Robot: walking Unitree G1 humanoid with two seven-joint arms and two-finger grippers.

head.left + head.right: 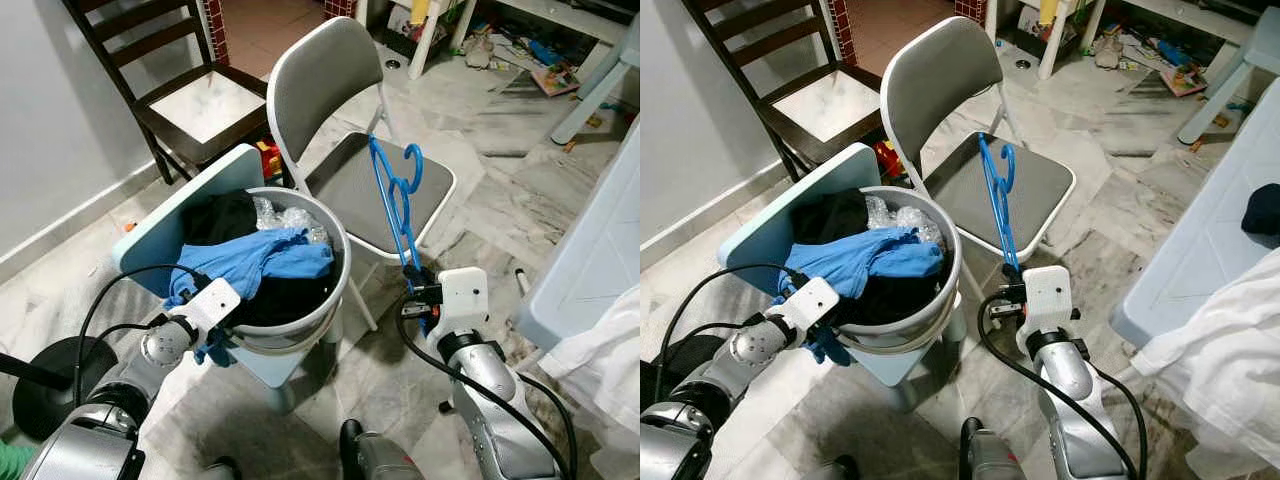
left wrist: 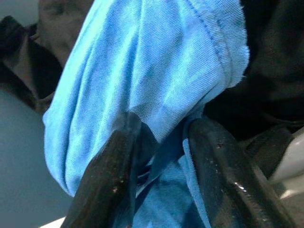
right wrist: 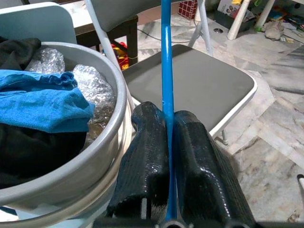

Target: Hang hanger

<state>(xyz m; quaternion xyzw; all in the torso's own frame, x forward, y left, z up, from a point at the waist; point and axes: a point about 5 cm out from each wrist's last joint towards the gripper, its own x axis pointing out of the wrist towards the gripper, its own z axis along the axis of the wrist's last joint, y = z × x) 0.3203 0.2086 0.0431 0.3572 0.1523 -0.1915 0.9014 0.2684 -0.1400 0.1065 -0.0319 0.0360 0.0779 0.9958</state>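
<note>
Your right gripper (image 1: 417, 291) has its jaws clamped on the blue hanger (image 1: 396, 200), left gripper (image 1: 222, 338) pinching the blue shirt (image 1: 255, 256); hanging's still ahead.

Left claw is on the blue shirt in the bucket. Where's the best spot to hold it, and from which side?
Grip the bunched fold of the blue shirt draped over the near rim of the bucket, coming from the robot's side. The left claw already has that fold between its fingers; the rest lies crumpled.
</note>
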